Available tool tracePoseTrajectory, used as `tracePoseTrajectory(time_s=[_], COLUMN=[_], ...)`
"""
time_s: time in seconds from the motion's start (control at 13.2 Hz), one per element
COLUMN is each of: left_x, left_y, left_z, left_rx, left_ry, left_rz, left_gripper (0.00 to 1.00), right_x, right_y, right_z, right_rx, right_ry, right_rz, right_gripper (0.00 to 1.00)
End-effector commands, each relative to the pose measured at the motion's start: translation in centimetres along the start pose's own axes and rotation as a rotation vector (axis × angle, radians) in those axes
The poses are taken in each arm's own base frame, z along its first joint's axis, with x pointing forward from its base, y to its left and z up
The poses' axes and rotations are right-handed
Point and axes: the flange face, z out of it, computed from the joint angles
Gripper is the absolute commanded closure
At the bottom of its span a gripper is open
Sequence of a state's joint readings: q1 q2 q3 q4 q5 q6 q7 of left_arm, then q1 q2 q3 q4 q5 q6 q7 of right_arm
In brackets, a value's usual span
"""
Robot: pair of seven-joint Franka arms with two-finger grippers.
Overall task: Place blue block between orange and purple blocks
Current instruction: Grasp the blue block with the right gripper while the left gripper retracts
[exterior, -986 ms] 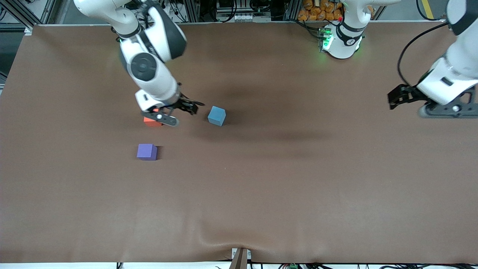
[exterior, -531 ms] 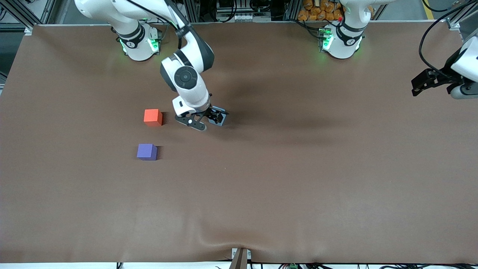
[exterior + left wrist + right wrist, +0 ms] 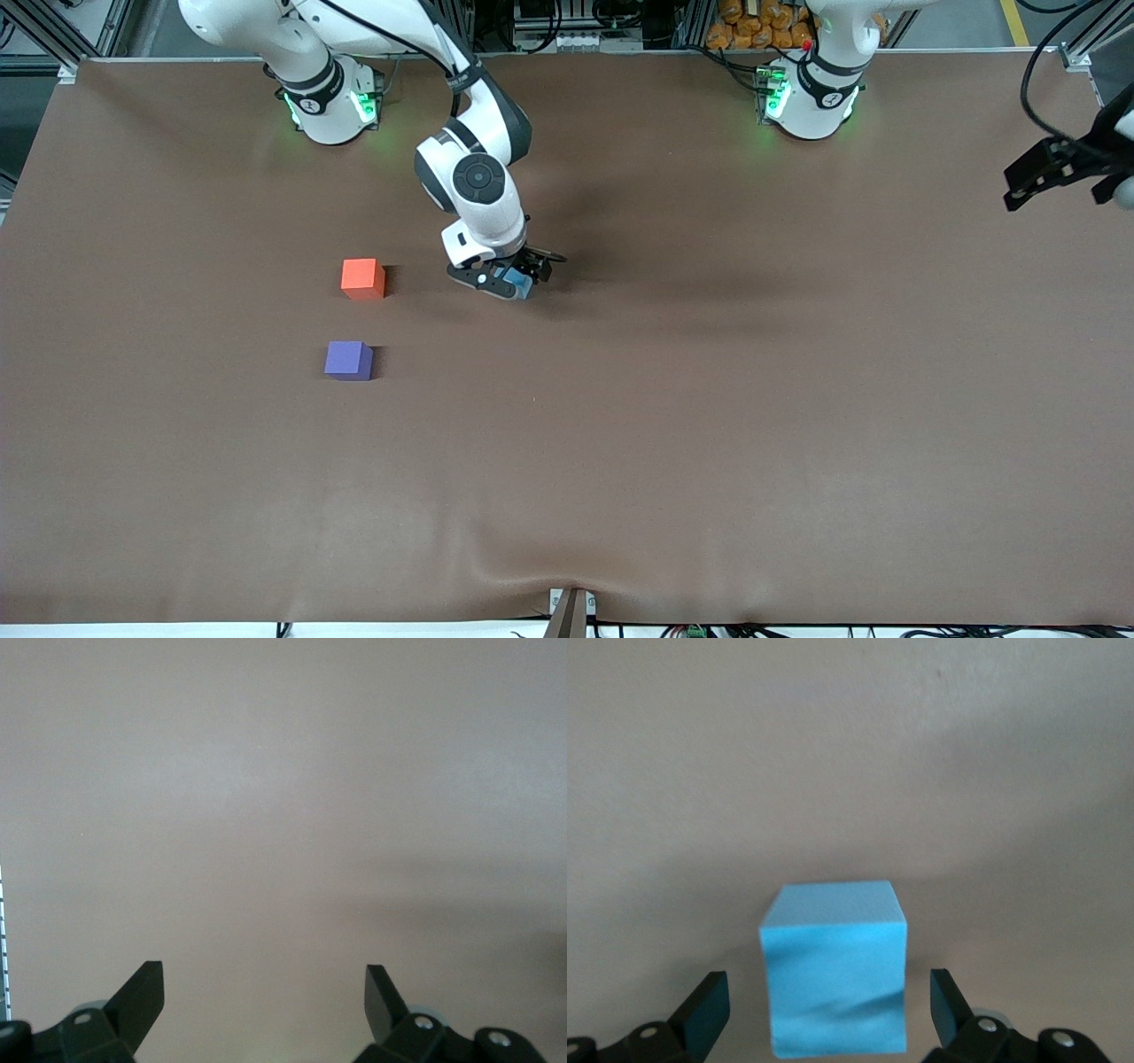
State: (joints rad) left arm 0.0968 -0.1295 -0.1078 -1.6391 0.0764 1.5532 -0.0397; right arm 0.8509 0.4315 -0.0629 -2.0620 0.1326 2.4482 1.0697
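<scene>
The blue block sits on the brown table, mostly hidden under my right gripper. In the right wrist view the blue block lies between the open fingers of the right gripper, with a gap on each side. The orange block sits beside it toward the right arm's end of the table. The purple block lies nearer to the front camera than the orange block. My left gripper is open and empty, high at the left arm's end of the table; the left wrist view shows only bare table.
The brown table cover has a wrinkle at its front edge. The arm bases stand along the table's back edge.
My right gripper has moved from over the orange block to the blue block and come down around it. My left gripper has risen and drawn back toward the table's end.
</scene>
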Motion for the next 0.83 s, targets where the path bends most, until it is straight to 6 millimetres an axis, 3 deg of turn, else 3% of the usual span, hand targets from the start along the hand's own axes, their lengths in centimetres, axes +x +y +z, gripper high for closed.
tracePoseTrajectory(time_s=[0.0,0.23,0.38,0.53,0.68,0.76], left_x=[0.9,0.8,0.8,0.6,0.6,0.6], left_y=[0.1,0.4,0.3,0.4,0.3,0.2], left_z=[-0.5,-0.1,0.2,0.2,0.1,0.1], left_rx=[-0.018,-0.053,-0.066,-0.065,-0.065,-0.065], left_ry=[-0.013,-0.022,-0.03,-0.032,-0.029,-0.031], left_rz=[0.011,0.009,-0.006,-0.018,-0.031,-0.034], left_gripper=[0.0,0.0,0.0,0.0,0.0,0.0], right_x=[-1.5,-1.8,-1.0,-0.6,0.5,1.2], right_y=[0.6,0.3,-0.1,-0.5,-0.1,-0.1], right_z=[0.8,0.8,0.4,0.3,-0.3,-1.8], right_rx=[-0.004,0.009,0.023,0.03,0.029,0.043], right_ry=[0.002,0.01,0.017,0.022,0.019,0.022], right_rz=[0.0,-0.012,-0.013,-0.009,0.007,0.013], right_gripper=[0.0,0.42,0.63,0.98,1.0,1.0])
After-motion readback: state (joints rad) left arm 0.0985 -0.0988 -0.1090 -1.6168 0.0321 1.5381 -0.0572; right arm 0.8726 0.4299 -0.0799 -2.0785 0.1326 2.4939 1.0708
